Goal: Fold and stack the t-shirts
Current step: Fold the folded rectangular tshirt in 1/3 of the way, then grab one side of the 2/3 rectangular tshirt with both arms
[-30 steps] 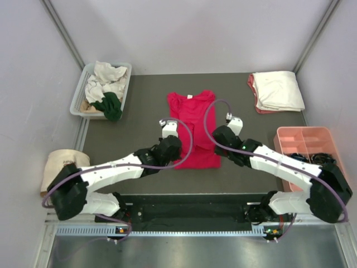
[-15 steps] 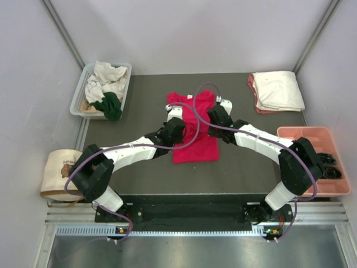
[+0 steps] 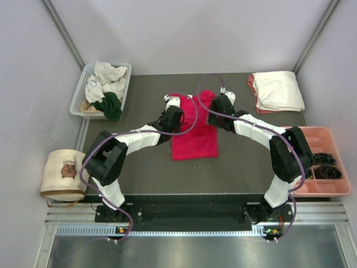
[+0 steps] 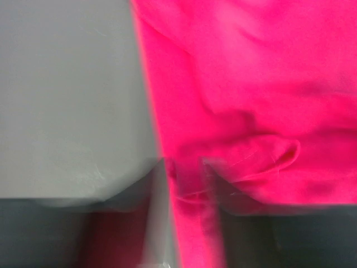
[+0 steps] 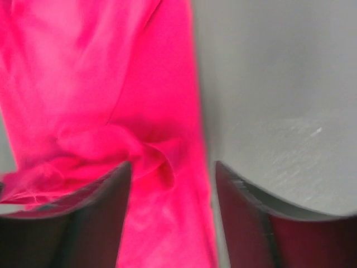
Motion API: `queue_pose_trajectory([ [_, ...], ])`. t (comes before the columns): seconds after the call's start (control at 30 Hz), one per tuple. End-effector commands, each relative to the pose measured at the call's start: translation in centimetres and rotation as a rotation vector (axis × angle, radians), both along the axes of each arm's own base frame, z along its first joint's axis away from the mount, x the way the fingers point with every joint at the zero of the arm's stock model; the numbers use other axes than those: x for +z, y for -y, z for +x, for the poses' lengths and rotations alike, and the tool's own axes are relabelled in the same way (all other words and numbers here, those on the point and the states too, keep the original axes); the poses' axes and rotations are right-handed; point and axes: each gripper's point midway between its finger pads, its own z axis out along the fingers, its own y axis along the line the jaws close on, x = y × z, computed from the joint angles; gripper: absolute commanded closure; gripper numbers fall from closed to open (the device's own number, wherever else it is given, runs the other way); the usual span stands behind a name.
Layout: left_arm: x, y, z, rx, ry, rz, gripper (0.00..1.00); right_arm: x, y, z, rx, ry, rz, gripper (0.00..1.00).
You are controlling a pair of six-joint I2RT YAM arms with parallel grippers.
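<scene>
The crimson-red t-shirt (image 3: 194,134) lies mid-table, folded into a narrow lengthwise strip. My left gripper (image 3: 174,114) sits over its far left edge and my right gripper (image 3: 222,106) over its far right edge. In the left wrist view, which is blurred, the left gripper (image 4: 187,178) has its jaws apart with red cloth (image 4: 251,84) lying loose between them. The right gripper (image 5: 173,184) is open wide, with a bunched fold of the shirt (image 5: 100,72) between its fingers. A folded cream-white t-shirt (image 3: 277,89) rests on a salmon-pink one at the far right.
A white basket (image 3: 75,101) at the far left holds crumpled white, tan and dark green shirts. A pink divided tray (image 3: 304,137) stands at the right edge. The beige bear-print bag (image 3: 64,170) sits off the mat's left side. Grey mat (image 3: 139,167) surrounds the shirt.
Both grippers travelled from the shirt's near sides toward its far end with the cloth in hand. The shirt went from a narrow strip to one with its near end folded toward the far end. Both jaws have come apart.
</scene>
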Motion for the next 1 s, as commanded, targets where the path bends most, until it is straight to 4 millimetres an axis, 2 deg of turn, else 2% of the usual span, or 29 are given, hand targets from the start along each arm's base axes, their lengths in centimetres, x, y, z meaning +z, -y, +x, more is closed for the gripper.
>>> queue_pose_trajectory([
  [0.0,5.0,-3.5,5.9,0.156,0.166,-0.032,0.22,4.9,4.2,5.6,-0.109,0.146,0.030,0.34],
  [0.03,5.9,-4.9,6.5,0.199,0.182,-0.030,0.11,5.2,4.8,5.8,-0.121,0.146,0.029,0.33],
  [0.07,6.3,-5.3,6.6,0.211,0.183,-0.030,0.01,5.7,5.5,5.6,-0.130,0.151,0.028,0.32],
  [0.1,6.6,-5.8,6.4,0.223,0.191,-0.024,0.01,5.9,6.0,5.4,-0.133,0.155,0.027,0.32],
  [0.13,7.9,-6.2,6.1,0.230,0.219,-0.032,0.01,6.1,6.1,5.0,-0.131,0.161,0.027,0.32],
  [0.17,8.3,-6.3,5.8,0.224,0.227,-0.039,0.01,5.9,6.4,4.0,-0.124,0.158,0.028,0.32],
  [0.2,7.4,-6.6,4.9,0.217,0.209,-0.035,0.01,5.8,6.1,3.4,-0.111,0.154,0.046,0.32],
  [0.23,8.2,-6.7,4.3,0.214,0.220,-0.059,0.01,5.7,6.1,2.9,-0.102,0.151,0.054,0.32],
  [0.27,7.8,-6.3,3.6,0.185,0.196,-0.081,0.01,4.5,6.3,1.8,-0.096,0.122,0.052,0.31],
  [0.3,6.3,-6.4,2.2,0.181,0.144,-0.095,0.01,4.9,5.9,1.1,-0.076,0.119,0.086,0.31],
  [0.33,6.5,-6.0,1.3,0.167,0.132,-0.129,0.01,4.5,5.6,0.3,-0.059,0.106,0.099,0.31],
  [0.37,5.9,-5.8,0.4,0.159,0.110,-0.145,0.01,3.0,5.7,-1.0,-0.048,0.067,0.098,0.30],
  [0.4,3.9,-5.7,-1.3,0.147,0.065,-0.147,0.01,3.6,5.5,-1.8,-0.033,0.079,0.117,0.30],
  [0.43,4.0,-4.8,-2.7,0.117,0.068,-0.157,0.01,3.2,5.3,-2.7,-0.022,0.070,0.118,0.30],
  [0.47,3.6,-4.3,-3.7,0.108,0.058,-0.164,0.01,2.0,5.5,-4.0,-0.016,0.046,0.112,0.30],
  [0.5,2.0,-4.7,-5.2,0.112,0.031,-0.135,0.01,1.7,5.3,-4.8,-0.004,0.037,0.121,0.30],
  [0.53,2.1,-3.8,-6.5,0.085,0.034,-0.143,0.01,2.2,5.2,-5.5,0.005,0.051,0.134,0.30],
  [0.57,1.4,-3.7,-7.6,0.092,0.007,-0.142,0.01,1.1,5.1,-6.9,0.019,0.023,0.127,0.30],
  [0.6,0.2,-3.9,-8.8,0.090,-0.015,-0.132,0.01,0.8,5.1,-7.5,0.019,0.011,0.137,0.30],
  [0.63,0.2,-3.4,-9.8,0.076,-0.016,-0.139,0.01,1.1,5.0,-8.1,0.027,0.022,0.151,0.30],
  [0.67,-0.3,-3.3,-10.5,0.088,-0.028,-0.159,0.01,-0.1,5.1,-9.2,0.029,-0.004,0.151,0.30],
  [0.7,-1.4,-3.7,-11.4,0.093,-0.049,-0.152,0.01,-0.2,4.8,-9.7,0.036,-0.007,0.174,0.30],
  [0.8,-2.6,-3.6,-12.9,0.096,-0.069,-0.166,0.01,-1.3,4.2,-11.2,0.060,-0.022,0.209,0.30],
  [0.83,-2.9,-3.5,-13.2,0.092,-0.074,-0.166,0.01,-2.1,4.1,-11.9,0.064,-0.040,0.211,0.30],
  [0.97,-3.9,-3.5,-13.7,0.092,-0.092,-0.150,0.01,-3.4,2.9,-12.7,0.095,-0.058,0.243,0.30],
])
